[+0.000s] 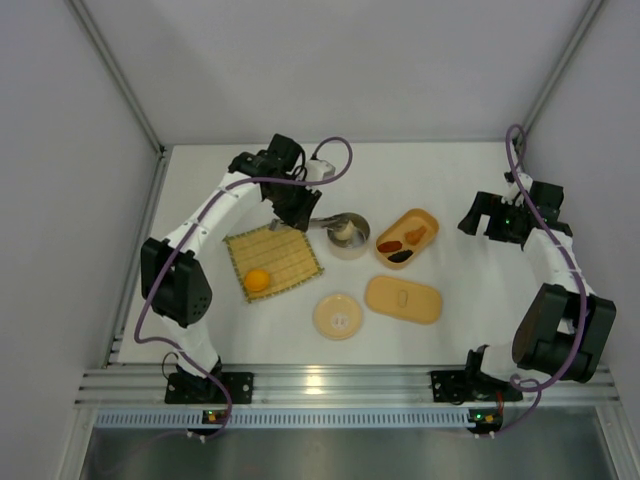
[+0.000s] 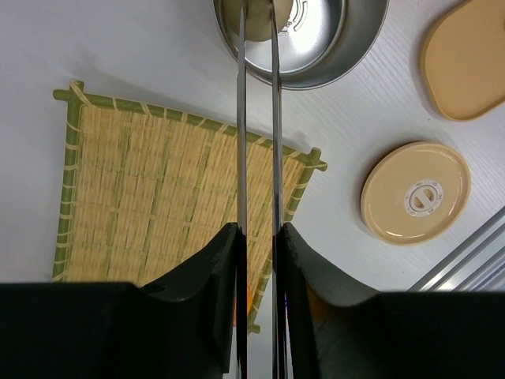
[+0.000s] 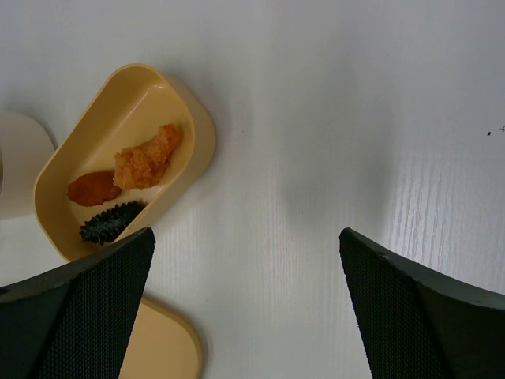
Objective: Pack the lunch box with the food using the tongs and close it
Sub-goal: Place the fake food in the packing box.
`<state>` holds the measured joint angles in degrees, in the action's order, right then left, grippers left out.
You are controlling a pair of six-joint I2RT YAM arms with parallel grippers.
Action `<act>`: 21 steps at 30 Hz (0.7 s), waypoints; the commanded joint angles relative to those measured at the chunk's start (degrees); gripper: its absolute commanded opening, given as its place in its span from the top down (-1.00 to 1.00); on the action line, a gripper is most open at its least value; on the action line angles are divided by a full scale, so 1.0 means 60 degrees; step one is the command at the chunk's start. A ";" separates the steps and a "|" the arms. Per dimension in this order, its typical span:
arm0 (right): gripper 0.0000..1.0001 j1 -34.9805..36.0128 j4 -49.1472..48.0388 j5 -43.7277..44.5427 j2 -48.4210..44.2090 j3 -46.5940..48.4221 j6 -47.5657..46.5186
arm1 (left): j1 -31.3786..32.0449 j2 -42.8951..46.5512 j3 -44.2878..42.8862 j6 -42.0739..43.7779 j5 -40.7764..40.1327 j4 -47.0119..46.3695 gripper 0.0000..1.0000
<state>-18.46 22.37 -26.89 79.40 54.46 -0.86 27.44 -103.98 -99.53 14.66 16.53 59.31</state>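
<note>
The woven bamboo mat (image 1: 275,255) lies on the left part of the white counter (image 1: 450,180). The orange ball (image 1: 257,281) rests on the mat's near left corner.

The left end effector (image 2: 258,237) hangs above the mat's far right edge. It is closed to a narrow gap on the tongs (image 2: 241,118), with one finger against the outer side of each arm. The two thin arms run nearly parallel from the fingers over the mat to the steel bowl (image 1: 350,236), just right of the mat. Their tips are inside the bowl at the white ball (image 1: 343,232); whether they touch it cannot be told.

A round cream lid (image 2: 416,192) lies flat on the counter near the mat's right corner.

The lunch box (image 3: 185,118) sits uncovered just right of the bowl. It holds the orange-tan piece (image 3: 146,158) around the middle, and the reddish-brown piece (image 3: 93,188) and the dark brown oval (image 3: 110,223) at the near left end. Its flat oblong lid (image 1: 403,298) lies on the counter just on the near side of the box, apart from it.

The right end effector (image 3: 246,235) hovers right of the box, fingers spread fully wide and holding nothing.
</note>
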 commanded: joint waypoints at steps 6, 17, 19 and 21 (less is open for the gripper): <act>-0.99 -0.0146 -0.0125 -0.0132 -0.0005 0.0445 -0.0061 | 0.0041 0.0075 -0.0068 0.0033 -0.0046 -0.0408 0.21; -0.98 -0.0132 -0.0125 -0.0190 -0.0064 0.0445 -0.0032 | 0.0026 0.0455 -0.0535 -0.0055 0.0452 -0.0188 0.03; -0.99 -0.0146 -0.0110 -0.0205 -0.0078 0.0445 -0.0032 | 0.0012 0.0733 -0.0711 0.0003 0.0584 -0.0056 0.05; -0.99 -0.0132 -0.0110 -0.0220 -0.0064 0.0460 -0.0032 | -0.0018 0.1040 -0.0960 0.0062 0.0715 0.0134 0.08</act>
<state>-18.46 22.37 -27.05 79.40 54.46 -0.84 27.46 -103.72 -100.95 14.94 18.22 59.64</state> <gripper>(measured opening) 0.993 0.472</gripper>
